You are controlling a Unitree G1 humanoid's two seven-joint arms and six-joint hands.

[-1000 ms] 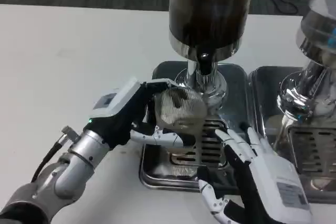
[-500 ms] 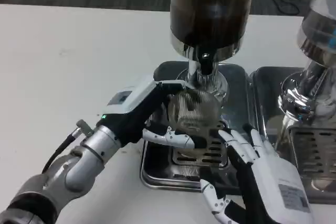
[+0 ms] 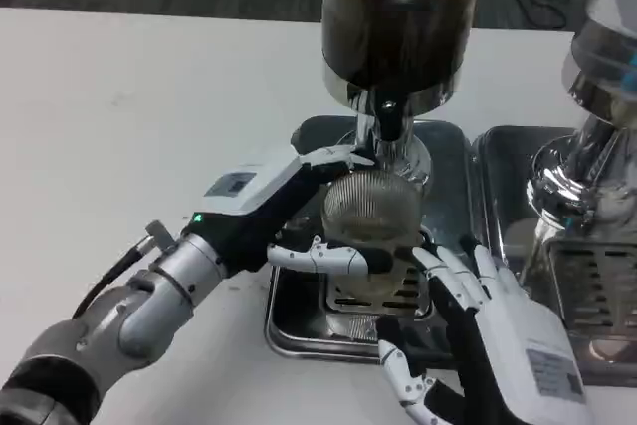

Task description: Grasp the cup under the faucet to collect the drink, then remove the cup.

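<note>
Left hand [image 3: 289,208]: open around the ribbed clear cup [image 3: 371,214], letting it go.
Cup: over the drip tray [image 3: 299,320], directly beneath the faucet [image 3: 389,128], placed to catch the pour.
Right hand [image 3: 488,316]: fingers spread, holding nothing, waiting beside the tray.
Dispenser [image 3: 398,17]: dark drink above, on the counter [image 3: 139,97].

a white table [image 3: 129,106] was seen, taking up most of the head view, with dark floor beyond its far edge at twelve o'clock. a steel drip tray [image 3: 299,330] was set directly on it just right of centre, and a slotted grate was seen in the tray's well. the chrome base of a drink dispenser [image 3: 398,17] was stood at the tray's twelve o'clock end. a second drip tray [image 3: 498,156] was laid just beside the first at three o'clock, and a second dispenser [image 3: 597,77] was carried on it.
</note>
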